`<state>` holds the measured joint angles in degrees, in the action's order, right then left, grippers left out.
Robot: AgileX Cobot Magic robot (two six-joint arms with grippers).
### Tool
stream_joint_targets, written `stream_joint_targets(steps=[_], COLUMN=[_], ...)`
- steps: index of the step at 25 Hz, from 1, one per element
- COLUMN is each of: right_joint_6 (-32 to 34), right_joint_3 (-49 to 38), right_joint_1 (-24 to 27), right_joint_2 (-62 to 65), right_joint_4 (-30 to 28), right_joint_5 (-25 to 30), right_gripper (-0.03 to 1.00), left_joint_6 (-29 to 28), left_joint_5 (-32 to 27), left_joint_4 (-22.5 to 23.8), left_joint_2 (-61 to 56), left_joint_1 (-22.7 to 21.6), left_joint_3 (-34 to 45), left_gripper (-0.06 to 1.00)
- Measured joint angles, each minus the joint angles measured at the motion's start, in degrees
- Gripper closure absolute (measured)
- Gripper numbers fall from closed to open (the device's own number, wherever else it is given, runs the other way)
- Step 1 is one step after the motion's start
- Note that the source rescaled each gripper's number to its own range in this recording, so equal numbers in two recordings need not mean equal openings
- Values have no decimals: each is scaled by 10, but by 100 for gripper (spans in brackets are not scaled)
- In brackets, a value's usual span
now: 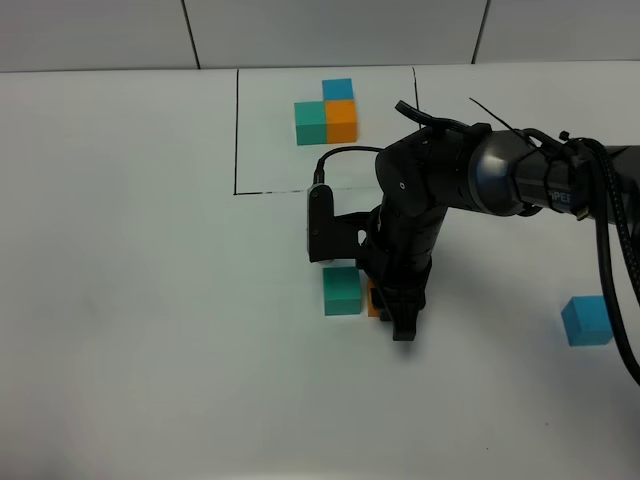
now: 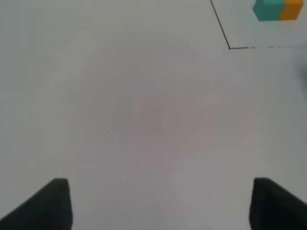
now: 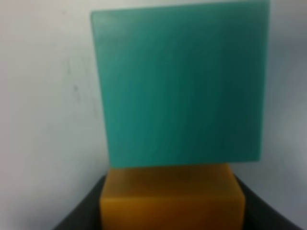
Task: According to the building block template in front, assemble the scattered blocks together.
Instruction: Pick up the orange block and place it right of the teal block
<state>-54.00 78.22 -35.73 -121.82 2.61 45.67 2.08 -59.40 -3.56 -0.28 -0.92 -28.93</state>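
The building block template [image 1: 327,112], a teal, orange and blue trio, sits inside the thin black rectangle at the far middle of the table; a corner of it shows in the left wrist view [image 2: 277,9]. The scattered teal block [image 1: 341,291] lies mid-table with the orange block [image 1: 373,299] just off its right side. My right gripper [image 1: 392,315] reaches down from the right and is shut on the orange block [image 3: 171,196], which is close to the teal block [image 3: 182,86]. The blue block [image 1: 586,321] lies alone at the right. My left gripper [image 2: 160,206] stands open over bare table.
The black drawn line [image 1: 236,130] of the rectangle runs just beyond the working spot. The right arm's dark body and cables [image 1: 520,170] stretch across the right half of the white table [image 1: 150,300].
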Motion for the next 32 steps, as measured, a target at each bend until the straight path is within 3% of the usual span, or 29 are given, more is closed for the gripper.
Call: stream_joint_targets(steps=[32], right_joint_6=[6], right_joint_3=[0], right_joint_1=[-10], right_joint_2=[-4], right_joint_4=[0], right_joint_5=[-18], right_gripper=[94], left_joint_6=[0], left_joint_5=[0], left_joint_4=[0], left_joint_2=[0], left_joint_1=[0], left_joint_3=[0], left_gripper=[26])
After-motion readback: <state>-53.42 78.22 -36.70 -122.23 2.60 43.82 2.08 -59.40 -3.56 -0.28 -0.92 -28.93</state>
